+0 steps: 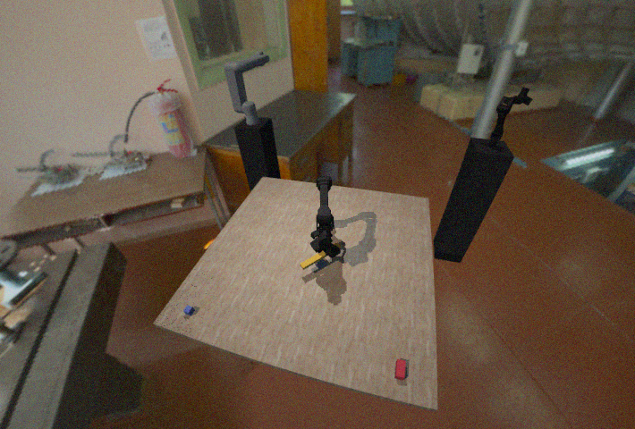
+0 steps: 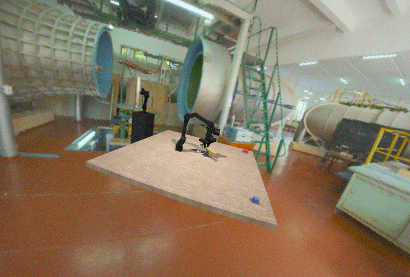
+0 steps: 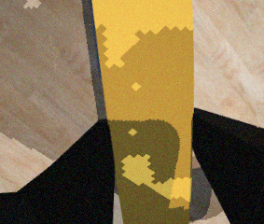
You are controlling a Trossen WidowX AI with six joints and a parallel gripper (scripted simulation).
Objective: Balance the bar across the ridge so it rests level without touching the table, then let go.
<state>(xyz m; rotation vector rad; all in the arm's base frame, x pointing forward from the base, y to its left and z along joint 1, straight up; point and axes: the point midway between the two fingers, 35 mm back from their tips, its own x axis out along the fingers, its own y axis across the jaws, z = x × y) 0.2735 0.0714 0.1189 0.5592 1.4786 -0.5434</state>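
The yellow bar (image 1: 311,260) (image 2: 211,151) (image 3: 145,70) is clamped between the two black fingers of my gripper (image 1: 330,251) (image 2: 207,146) (image 3: 148,123), which is shut on it from both sides. The bar is off the table, with its shadow on the table beside it. It looks roughly level. The small dark blue ridge (image 1: 321,264) (image 2: 207,154) stands on the table (image 1: 277,313) (image 2: 166,169) under the bar, partly hidden by the bar and gripper. I cannot tell whether the bar touches the ridge.
A blue cube (image 1: 189,310) (image 2: 256,199) lies near one table corner. A red block (image 1: 401,369) (image 2: 245,151) lies near another corner. Black pedestals (image 1: 472,202) (image 2: 142,126) carrying other arms stand beyond the table's edges.
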